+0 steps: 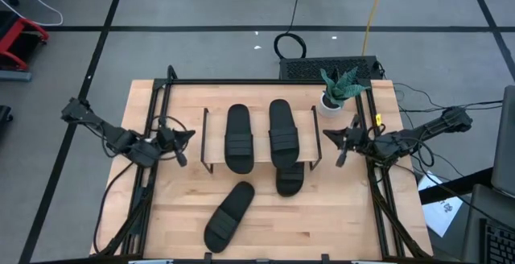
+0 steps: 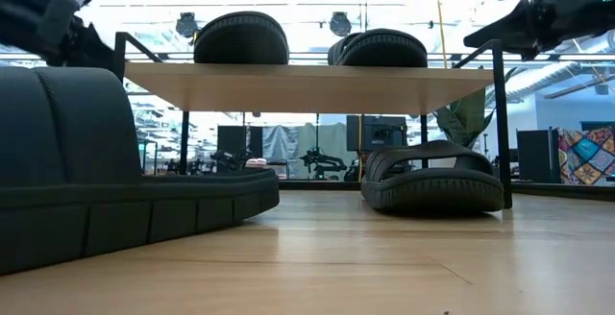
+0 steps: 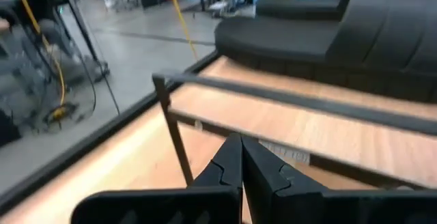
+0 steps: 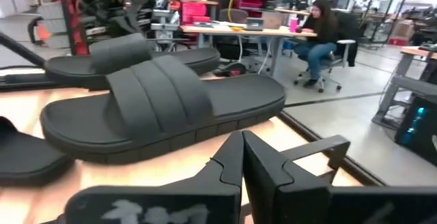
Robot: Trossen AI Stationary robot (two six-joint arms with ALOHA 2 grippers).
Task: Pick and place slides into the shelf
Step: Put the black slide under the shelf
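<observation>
Two black slides lie sole-down side by side on the shelf's light wood top (image 1: 257, 161), one to the left (image 1: 239, 138) and one to the right (image 1: 282, 133). A third slide (image 1: 290, 178) rests on the table under the shelf's near right part, half hidden by the board; it also shows in the low view (image 2: 432, 176). The fourth slide (image 1: 229, 214) lies slanted on the table near the front edge. My left gripper (image 1: 182, 142) hovers shut just left of the shelf. My right gripper (image 1: 336, 143) hovers shut just right of it. Both grippers hold nothing.
A potted plant (image 1: 341, 89) stands at the table's far right corner, with a keyboard (image 1: 330, 68) behind it. Black frame rails (image 1: 153, 175) run along the table's sides. Bare wood lies at the table's near right. A person (image 4: 321, 33) sits at a desk in the room beyond.
</observation>
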